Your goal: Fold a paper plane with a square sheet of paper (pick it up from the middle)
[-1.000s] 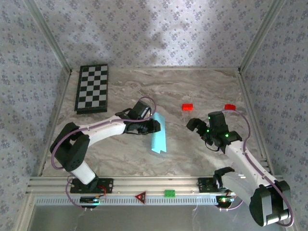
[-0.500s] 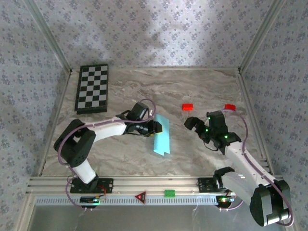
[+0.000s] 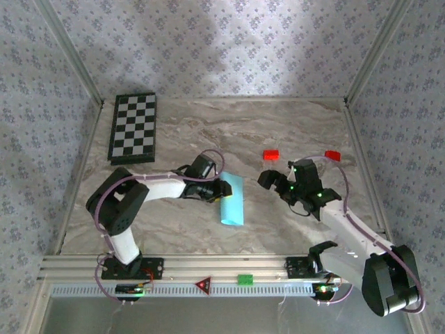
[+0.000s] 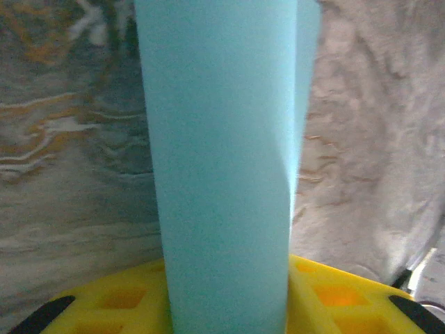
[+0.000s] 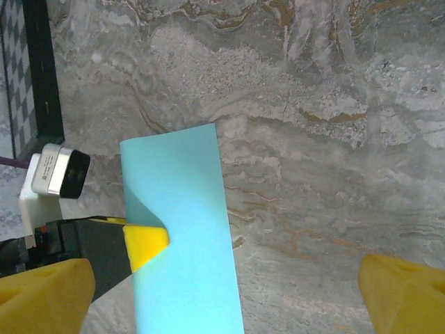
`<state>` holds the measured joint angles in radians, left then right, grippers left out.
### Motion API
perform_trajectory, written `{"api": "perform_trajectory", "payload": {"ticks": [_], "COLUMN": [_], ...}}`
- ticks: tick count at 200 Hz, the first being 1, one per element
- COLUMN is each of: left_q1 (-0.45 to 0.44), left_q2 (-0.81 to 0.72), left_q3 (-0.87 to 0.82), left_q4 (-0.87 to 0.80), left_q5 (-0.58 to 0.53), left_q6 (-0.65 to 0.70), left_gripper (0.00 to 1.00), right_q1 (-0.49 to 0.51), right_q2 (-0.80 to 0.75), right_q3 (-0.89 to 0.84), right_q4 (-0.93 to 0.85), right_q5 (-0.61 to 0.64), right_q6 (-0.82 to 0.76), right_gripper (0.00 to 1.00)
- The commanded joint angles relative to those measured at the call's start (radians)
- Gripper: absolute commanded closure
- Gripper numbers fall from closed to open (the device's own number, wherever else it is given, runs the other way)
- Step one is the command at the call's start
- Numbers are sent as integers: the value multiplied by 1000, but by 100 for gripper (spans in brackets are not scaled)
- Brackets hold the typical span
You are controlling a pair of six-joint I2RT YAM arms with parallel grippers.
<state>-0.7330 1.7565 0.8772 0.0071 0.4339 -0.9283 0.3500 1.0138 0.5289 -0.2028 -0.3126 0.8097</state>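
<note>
The sheet of paper (image 3: 232, 202) is light cyan-blue and folded into a long narrow strip, lying near the middle of the marble table. My left gripper (image 3: 221, 189) meets it from the left and is easing open at its left edge. In the right wrist view a yellow fingertip (image 5: 146, 247) presses over the paper (image 5: 182, 229), which curls up at that spot. In the left wrist view the strip (image 4: 222, 174) runs straight out between my left gripper (image 4: 229, 309)'s yellow fingers. My right gripper (image 3: 280, 178) hangs open a short way right of the strip, holding nothing.
A folded chessboard (image 3: 133, 137) lies at the back left. Two small red blocks (image 3: 270, 154) (image 3: 332, 155) sit behind my right gripper. A green block (image 3: 245, 279) and a red triangle (image 3: 203, 283) rest on the front rail. Patterned walls close in three sides.
The left gripper has drawn the paper slightly nearer and lower, and the strip now lies flatter. The right gripper has moved left toward the paper, staying open.
</note>
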Motion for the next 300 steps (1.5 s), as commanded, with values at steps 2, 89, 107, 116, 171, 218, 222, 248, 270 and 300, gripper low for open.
{"api": "perform_trajectory", "payload": {"ticks": [2,89,107,116,171,218,222,248,270,300], "left_q1": [3,-3,-2,-2,-2,-3,-4,-4,-11,-23], "left_q2": [12,-94,-107,-110,-86,-57,-55,-41,-33,-16], "left_q3": [47,73,62,55,58,61,62,59,63,78], "left_q4": [-100,-270,-285,-288,-320,-303,-303,-283,-287,-306], "left_q5": [-49,-196,-215,-223,-236,-240,-243,-245,-259,-290], "left_q6": [67,151,159,162,202,199,195,182,178,159], "left_gripper": [58,40,41,43,48,47,47,45,44,42], "right_q1": [50,67,66,67,75,88,87,90,91,93], "right_q2": [12,-22,-7,3,67,107,109,119,130,147], "right_q3": [49,-38,-35,-32,-20,-15,-15,-16,-14,-13], "right_q4": [-73,105,98,102,124,143,143,146,146,149], "right_q5": [136,-21,-31,-39,-74,-89,-87,-88,-93,-97], "right_q6": [-52,-71,-72,-70,-56,-58,-57,-56,-58,-57], "right_gripper": [0,7,7,7,8,11,11,11,10,10]}}
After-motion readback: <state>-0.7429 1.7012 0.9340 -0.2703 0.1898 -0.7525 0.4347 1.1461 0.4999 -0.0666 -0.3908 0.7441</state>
